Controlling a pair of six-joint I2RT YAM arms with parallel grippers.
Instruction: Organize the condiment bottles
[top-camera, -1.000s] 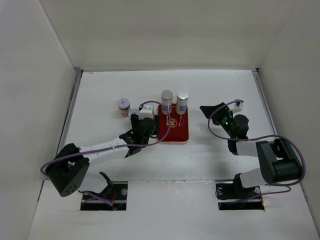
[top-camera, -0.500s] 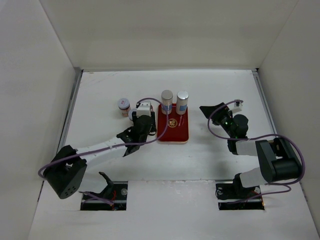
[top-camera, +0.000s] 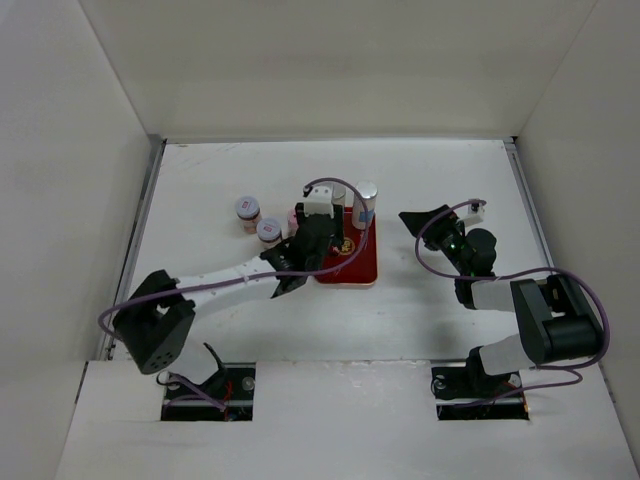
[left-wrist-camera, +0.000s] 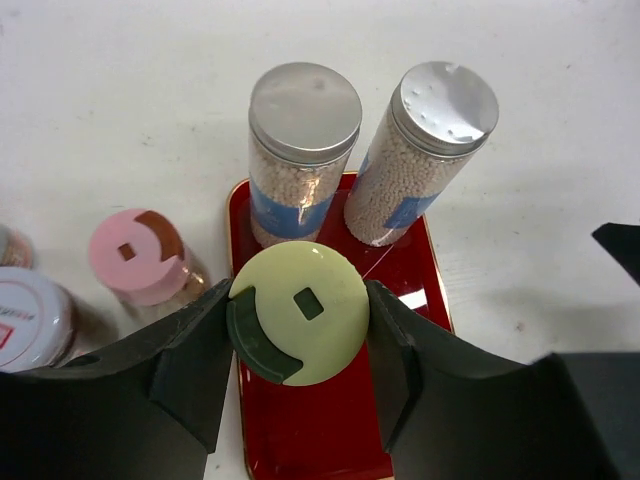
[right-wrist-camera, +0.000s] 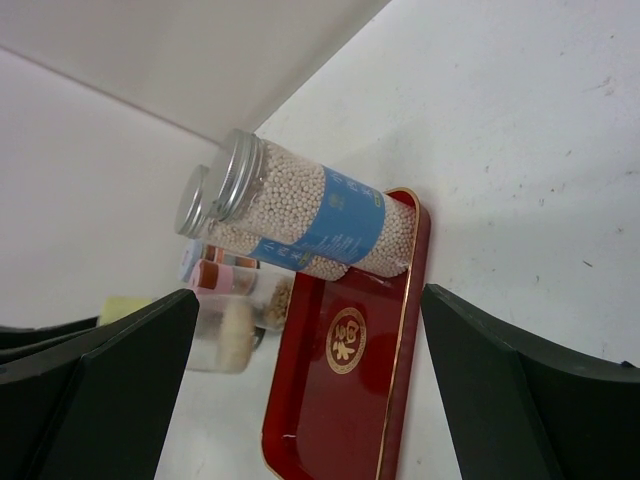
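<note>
Gripping the yellow-lidded jar (left-wrist-camera: 310, 290), the left claw (left-wrist-camera: 300, 340) holds it over the red tray (left-wrist-camera: 330, 440), just before two upright silver-capped jars (left-wrist-camera: 304, 110). The pink-lidded jar (left-wrist-camera: 135, 255) and white-lidded jar (left-wrist-camera: 25, 315) stand on the counter (left-wrist-camera: 550, 200) beside the tray. The right claw (right-wrist-camera: 310, 370) is spread wide, empty.

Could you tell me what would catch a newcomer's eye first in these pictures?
The left hand grips a yellow-lidded jar over the red tray, in front of two tall silver-capped jars standing at its far end. The right hand hangs open to the tray's right, and a pink-lidded jar stands off the tray's left edge.
</note>
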